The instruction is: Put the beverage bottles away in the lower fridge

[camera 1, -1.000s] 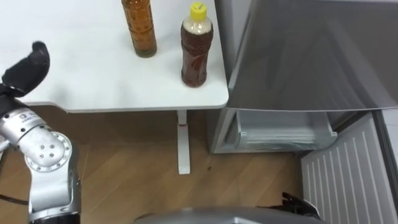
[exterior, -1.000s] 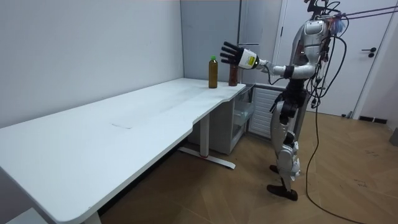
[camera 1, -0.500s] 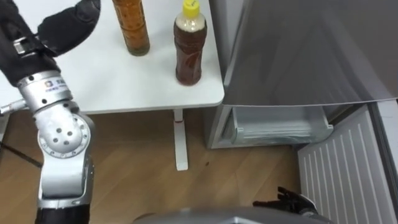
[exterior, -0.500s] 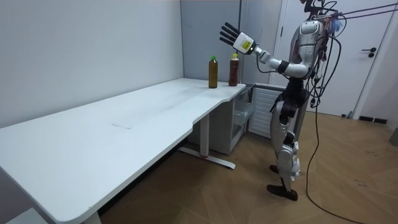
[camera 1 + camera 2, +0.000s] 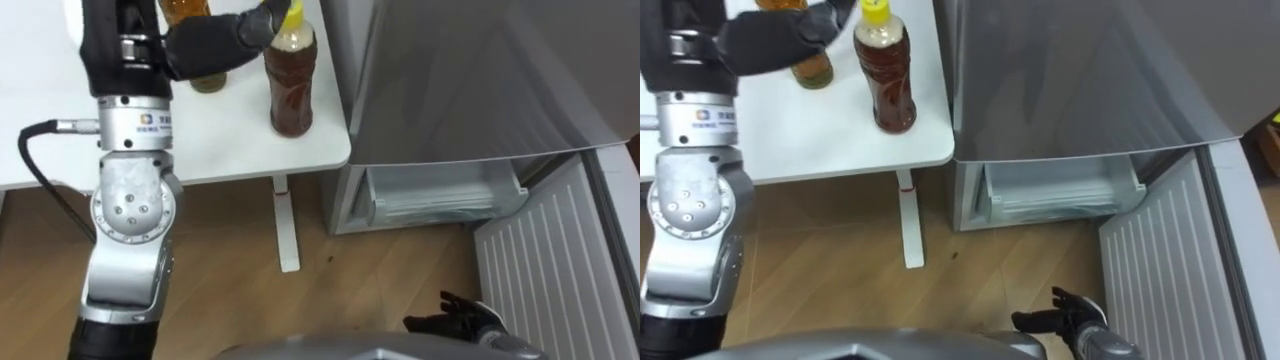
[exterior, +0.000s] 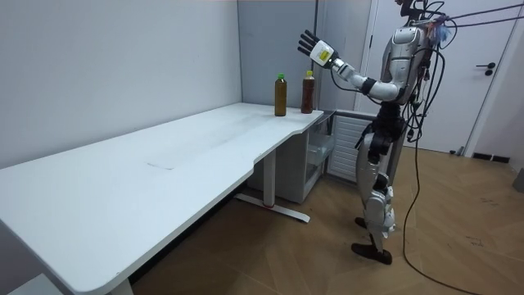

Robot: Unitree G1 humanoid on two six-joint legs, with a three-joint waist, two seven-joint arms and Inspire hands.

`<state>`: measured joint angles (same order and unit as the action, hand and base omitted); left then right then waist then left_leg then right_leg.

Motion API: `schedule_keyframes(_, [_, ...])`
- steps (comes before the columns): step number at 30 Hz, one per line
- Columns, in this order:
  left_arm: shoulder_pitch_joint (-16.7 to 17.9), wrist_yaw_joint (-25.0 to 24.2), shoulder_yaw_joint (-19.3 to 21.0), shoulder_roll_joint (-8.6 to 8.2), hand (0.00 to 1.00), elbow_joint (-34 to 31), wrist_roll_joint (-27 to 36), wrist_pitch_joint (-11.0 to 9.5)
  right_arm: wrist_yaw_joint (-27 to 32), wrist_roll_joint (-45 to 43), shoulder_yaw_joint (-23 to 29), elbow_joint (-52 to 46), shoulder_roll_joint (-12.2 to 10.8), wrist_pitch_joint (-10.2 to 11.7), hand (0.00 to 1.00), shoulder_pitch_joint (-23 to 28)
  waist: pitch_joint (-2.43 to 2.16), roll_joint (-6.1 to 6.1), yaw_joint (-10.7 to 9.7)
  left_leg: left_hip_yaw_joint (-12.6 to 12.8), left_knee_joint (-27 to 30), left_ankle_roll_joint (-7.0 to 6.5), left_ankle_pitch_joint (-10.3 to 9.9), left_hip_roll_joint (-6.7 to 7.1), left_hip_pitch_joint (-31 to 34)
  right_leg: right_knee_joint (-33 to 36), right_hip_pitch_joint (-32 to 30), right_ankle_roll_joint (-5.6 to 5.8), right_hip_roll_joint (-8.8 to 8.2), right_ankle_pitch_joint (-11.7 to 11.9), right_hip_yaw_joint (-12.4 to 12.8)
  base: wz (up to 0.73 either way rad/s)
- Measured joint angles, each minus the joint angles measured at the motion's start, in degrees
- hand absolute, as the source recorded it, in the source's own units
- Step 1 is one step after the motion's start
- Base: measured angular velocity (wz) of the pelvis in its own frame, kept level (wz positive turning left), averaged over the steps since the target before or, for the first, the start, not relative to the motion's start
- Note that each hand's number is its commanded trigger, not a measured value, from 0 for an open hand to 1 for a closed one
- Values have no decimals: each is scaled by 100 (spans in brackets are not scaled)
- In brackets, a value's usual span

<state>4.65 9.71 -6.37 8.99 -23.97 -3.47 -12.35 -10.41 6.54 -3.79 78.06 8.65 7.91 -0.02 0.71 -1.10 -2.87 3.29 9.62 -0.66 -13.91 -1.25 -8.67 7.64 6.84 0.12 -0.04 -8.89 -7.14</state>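
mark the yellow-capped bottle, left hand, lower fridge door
yellow-capped bottle (image 5: 290,95), left eye view, label
left hand (image 5: 205,47), left eye view, palm
lower fridge door (image 5: 540,280), left eye view, ribbed inner face

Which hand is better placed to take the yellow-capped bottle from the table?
The left hand: raised and open, close beside the yellow-capped bottle on the table. The right hand hangs low by the fridge door.
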Motion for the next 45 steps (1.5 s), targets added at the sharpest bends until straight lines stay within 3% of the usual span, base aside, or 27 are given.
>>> schedule_keyframes(21, [0,-1042,-62,67,0,0,16,493,-29,16,-7,11,-3,-59,0,-39,-36,8,-5,134,0,0,0,-8,6,19,-88,0,10,0,75,-2])
schedule_keyframes(35, [31,-1121,-145,72,0,106,47,583,-5,15,-122,0,-17,-164,0,-69,-58,-59,19,135,2,0,0,-10,-6,39,-84,-1,13,1,87,0])
schedule_keyframes(45, [261,-1107,-175,75,0,940,46,593,96,131,-129,7,0,-160,0,-63,-33,23,17,141,-11,0,-1,-14,35,104,-107,-1,16,1,90,0])
